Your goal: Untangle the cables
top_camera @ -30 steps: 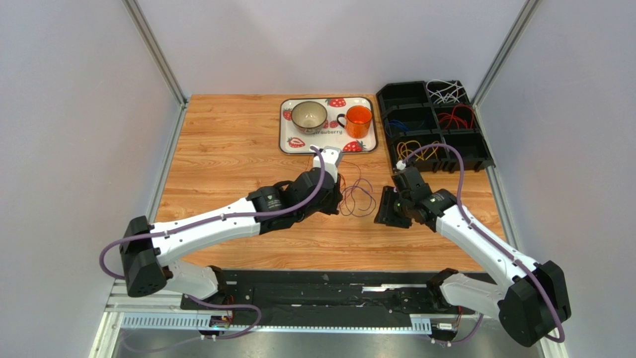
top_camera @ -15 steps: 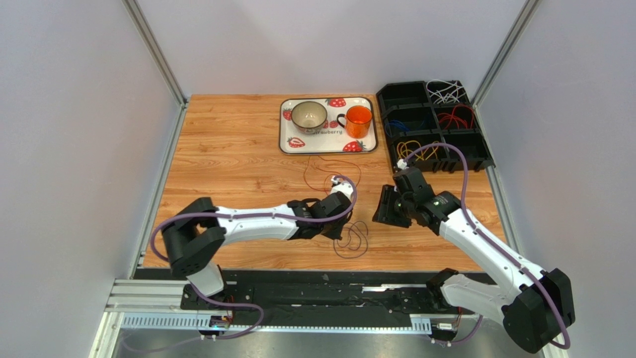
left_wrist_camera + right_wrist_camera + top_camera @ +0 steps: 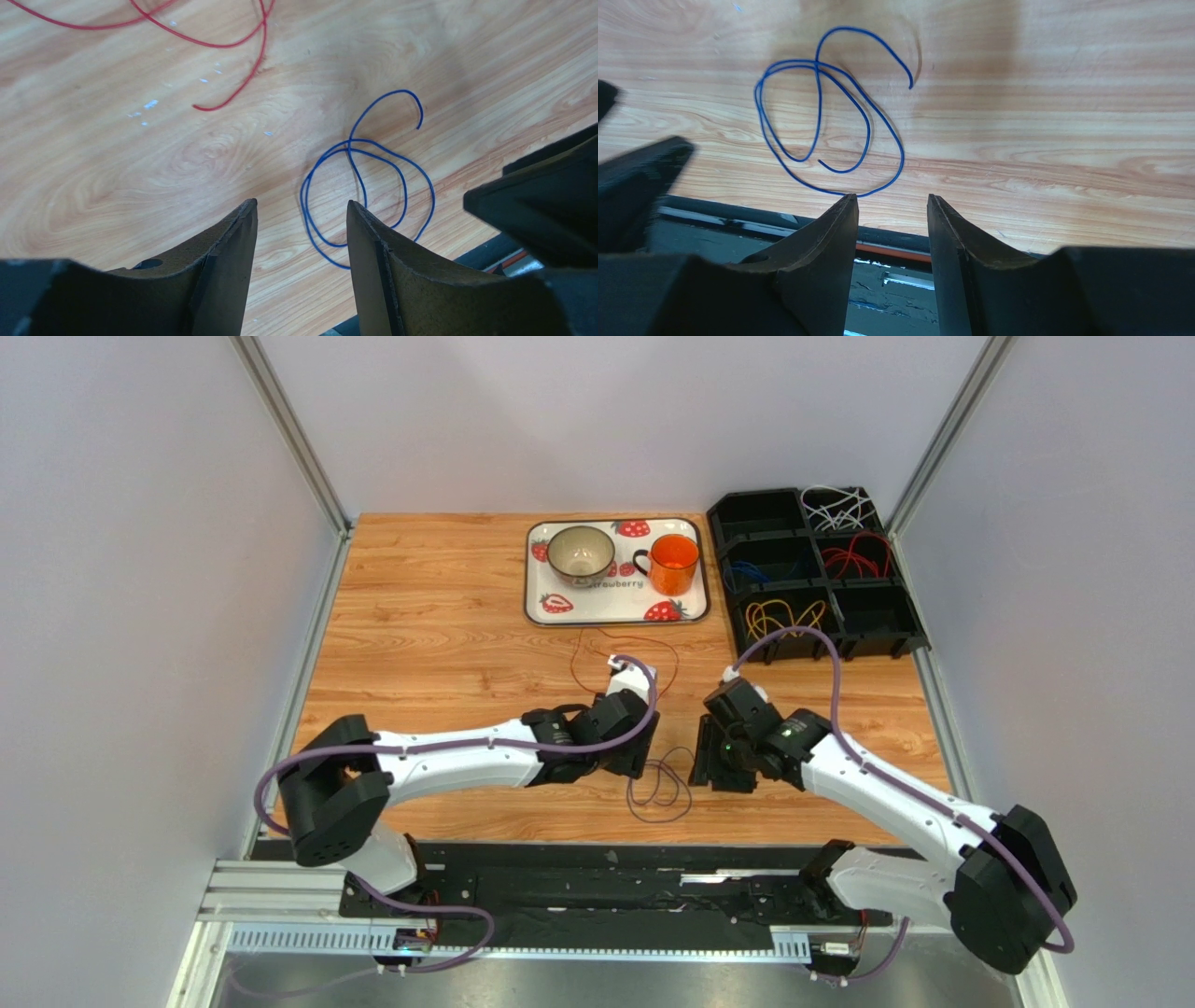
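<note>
The left gripper has just sprung open and holds nothing, leaving the blue cable loose at the overhead view's lower centre, apart from the red cable above it, so that pair looks untangled; the right gripper, part open, is empty too.

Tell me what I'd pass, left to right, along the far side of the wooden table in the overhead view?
Round cream bowl → translucent orange mug (both on the white strawberry-print tray) → black plastic divided organiser box.
</note>
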You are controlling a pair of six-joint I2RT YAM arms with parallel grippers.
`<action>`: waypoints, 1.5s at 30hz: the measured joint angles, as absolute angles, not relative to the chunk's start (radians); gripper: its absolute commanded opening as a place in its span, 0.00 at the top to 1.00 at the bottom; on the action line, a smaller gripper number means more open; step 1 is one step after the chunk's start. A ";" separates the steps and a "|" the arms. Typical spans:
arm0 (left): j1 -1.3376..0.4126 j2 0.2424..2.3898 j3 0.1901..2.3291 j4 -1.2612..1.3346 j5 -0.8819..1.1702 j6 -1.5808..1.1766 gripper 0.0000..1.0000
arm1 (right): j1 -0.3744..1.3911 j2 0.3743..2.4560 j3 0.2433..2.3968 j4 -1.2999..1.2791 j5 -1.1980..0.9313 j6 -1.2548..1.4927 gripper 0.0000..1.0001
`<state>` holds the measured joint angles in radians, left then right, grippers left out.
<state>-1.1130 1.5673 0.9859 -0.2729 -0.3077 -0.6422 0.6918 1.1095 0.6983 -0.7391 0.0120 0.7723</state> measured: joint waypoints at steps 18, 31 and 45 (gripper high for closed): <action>-1.063 1.272 0.580 -0.056 -0.437 -0.638 0.48 | 0.870 1.464 0.816 -0.734 0.168 0.882 0.63; -1.064 1.287 0.580 -0.007 -0.454 -0.638 0.51 | 0.870 1.575 0.914 -0.745 0.220 0.870 0.62; -1.063 1.318 0.583 -0.006 -0.455 -0.638 0.54 | 0.875 1.615 0.931 -0.757 0.260 0.835 0.66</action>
<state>-1.0634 1.3182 0.5827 -0.0059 -0.4549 -0.6376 0.8749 1.6146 0.9306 -0.7574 0.2600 0.8349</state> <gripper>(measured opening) 0.468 0.355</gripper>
